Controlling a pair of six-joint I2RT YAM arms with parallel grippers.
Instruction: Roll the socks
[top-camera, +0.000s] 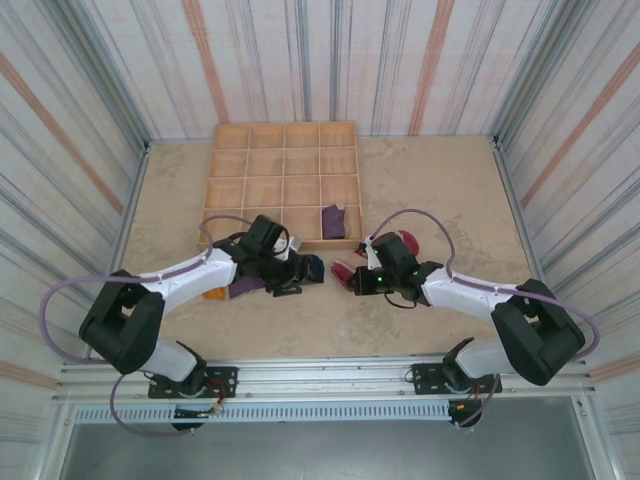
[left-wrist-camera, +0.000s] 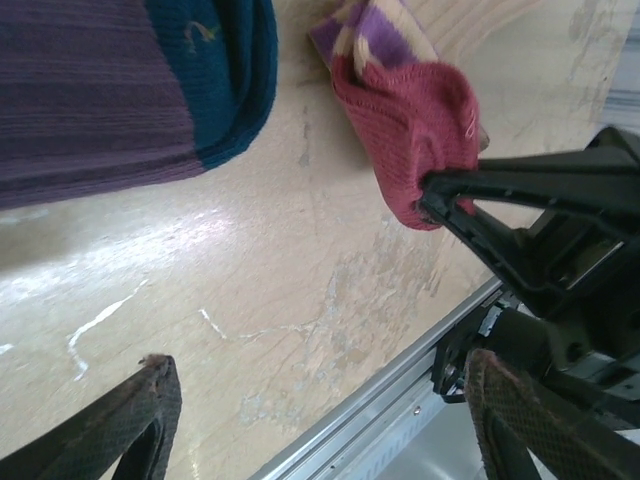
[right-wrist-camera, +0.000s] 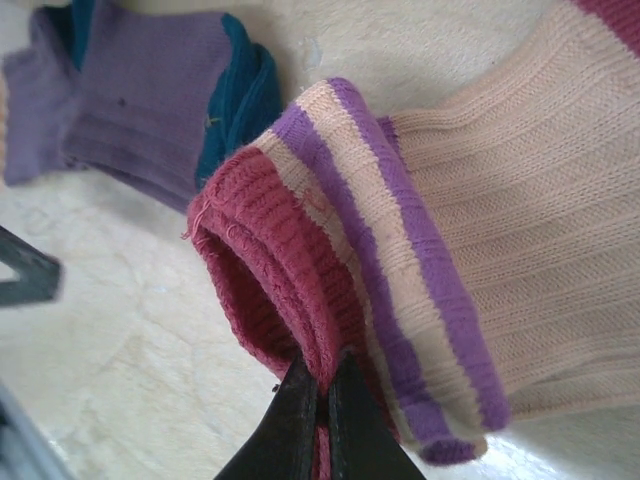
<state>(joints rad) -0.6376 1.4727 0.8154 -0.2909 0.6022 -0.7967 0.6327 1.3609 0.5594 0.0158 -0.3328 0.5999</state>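
Two socks lie on the table (top-camera: 430, 180) in front of the wooden tray (top-camera: 283, 178), whose near-right compartment holds a dark purple sock (top-camera: 333, 221). The tan sock (right-wrist-camera: 520, 200) lies centre-right, with the purple sock (left-wrist-camera: 90, 90) just to its left. The right gripper (right-wrist-camera: 320, 400) is clamped tight on the tan sock's red cuff (right-wrist-camera: 250, 250), while the left gripper (left-wrist-camera: 315, 365) hangs wide, holding nothing, over bare table. A tidy roll probably needs the cuff turned over onto the leg while the left jaws pin the fabric flat

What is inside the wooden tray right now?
A dark purple sock lies in the wooden tray's near-right compartment; the other visible cells look empty. The left arm hides part of the near row.
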